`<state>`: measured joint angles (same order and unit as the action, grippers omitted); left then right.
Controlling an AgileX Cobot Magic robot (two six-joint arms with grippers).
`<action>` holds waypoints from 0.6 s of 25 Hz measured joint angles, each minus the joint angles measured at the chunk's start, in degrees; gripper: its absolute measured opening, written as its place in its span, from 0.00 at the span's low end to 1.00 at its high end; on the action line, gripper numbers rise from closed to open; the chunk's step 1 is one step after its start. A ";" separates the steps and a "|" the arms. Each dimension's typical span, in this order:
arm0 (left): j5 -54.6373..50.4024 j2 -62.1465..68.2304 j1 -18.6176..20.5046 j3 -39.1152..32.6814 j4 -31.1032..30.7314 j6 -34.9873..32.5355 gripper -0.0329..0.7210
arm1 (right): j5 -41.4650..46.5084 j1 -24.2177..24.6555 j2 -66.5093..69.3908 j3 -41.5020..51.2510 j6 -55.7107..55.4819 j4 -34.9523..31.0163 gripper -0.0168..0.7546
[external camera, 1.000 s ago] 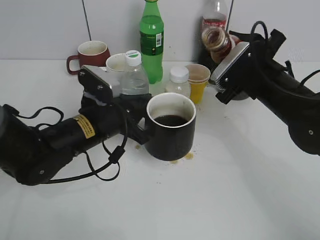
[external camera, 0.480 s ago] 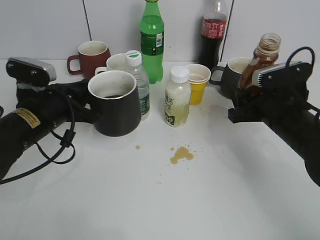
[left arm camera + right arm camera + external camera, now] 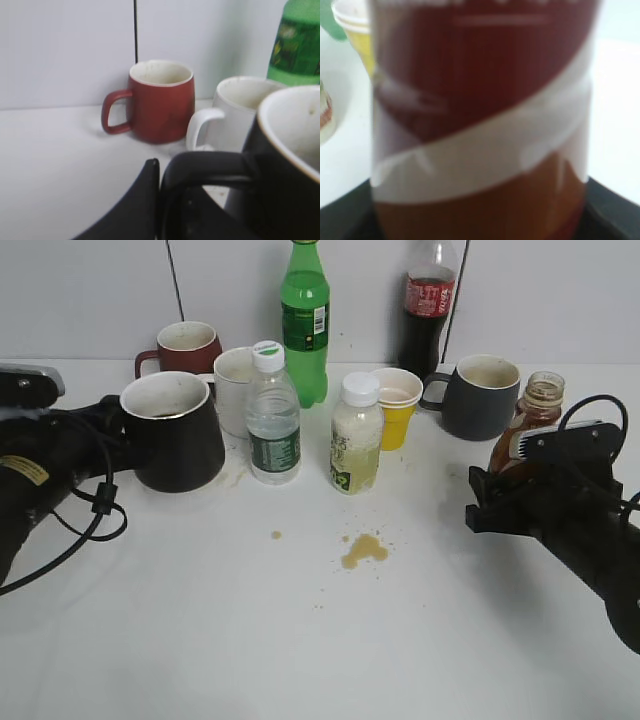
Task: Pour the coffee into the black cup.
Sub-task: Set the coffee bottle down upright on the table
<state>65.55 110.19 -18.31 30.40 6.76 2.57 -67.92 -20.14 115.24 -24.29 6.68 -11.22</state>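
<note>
Coffee bottle (image 3: 532, 420) upright at frame right, clamped in right gripper (image 3: 515, 485); black cup (image 3: 175, 430) far left, handle gripped by left gripper (image 3: 95, 435), well apart.

I see a white table (image 3: 300, 640) filling the lower frame, with small brown stains near its centre. Behind it, across the top, stands a pale grey wall (image 3: 90, 290) with dark vertical seams.

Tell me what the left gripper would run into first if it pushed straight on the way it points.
The left gripper points right, at the black cup's handle. Pushing on, cup first, it would likely meet the white mug; the water bottle sits close by, depth unclear.
</note>
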 joint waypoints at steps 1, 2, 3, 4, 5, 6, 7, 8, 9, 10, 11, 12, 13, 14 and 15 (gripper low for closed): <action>-0.17 1.15 0.00 0.69 0.28 -0.64 0.10 | 0.06 0.00 0.80 -0.25 -0.13 0.00 0.67; -0.35 2.34 0.00 1.51 0.28 -0.92 0.10 | 0.06 0.00 1.62 -0.68 -0.20 0.00 0.67; -0.48 3.34 0.00 2.32 0.28 -1.21 0.10 | 0.01 0.00 2.59 -1.21 -0.20 0.00 0.67; -0.58 4.51 0.00 3.22 0.28 -1.41 0.10 | 0.01 0.00 3.21 -1.67 -0.20 0.00 0.67; -0.64 5.66 0.06 4.49 0.28 -1.53 0.10 | 0.01 0.00 4.08 -2.25 -0.20 -0.06 0.67; -0.64 6.72 0.17 5.58 0.22 -1.53 0.10 | 0.01 0.00 4.52 -2.69 -0.20 -0.12 0.67; -0.64 7.72 0.30 6.42 0.22 -1.58 0.10 | 0.01 0.00 5.03 -2.98 -0.20 -0.12 0.67; -0.59 8.46 0.62 7.33 0.22 -1.83 0.10 | -0.06 0.00 5.22 -3.28 -0.20 -0.12 0.67; -0.51 9.26 0.99 8.03 0.22 -2.57 0.10 | -0.06 0.00 5.28 -3.84 -0.20 -0.12 0.67; -0.51 9.87 1.33 8.47 0.28 -2.97 0.10 | 0.00 0.00 5.28 -4.08 -0.20 -0.12 0.67; -0.57 10.52 1.71 8.76 0.42 -3.48 0.10 | -0.06 0.00 5.28 -4.21 -0.20 -0.12 0.67; -0.57 10.96 1.91 9.04 0.49 -3.75 0.10 | -0.06 0.00 5.28 -4.26 -0.20 -0.12 0.67; -0.57 11.54 2.20 9.26 0.55 -3.96 0.10 | -0.06 0.00 5.28 -4.26 -0.20 -0.12 0.67; -0.51 11.99 2.26 9.39 0.55 -3.95 0.10 | -0.06 0.00 5.28 -4.26 -0.20 -0.12 0.67; -0.51 12.24 2.26 9.39 0.49 -4.08 0.10 | -0.06 0.00 5.28 -4.26 -0.20 -0.12 0.67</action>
<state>65.04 122.43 -16.05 39.79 7.25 -1.51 -67.99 -20.14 120.52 -28.55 6.48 -11.33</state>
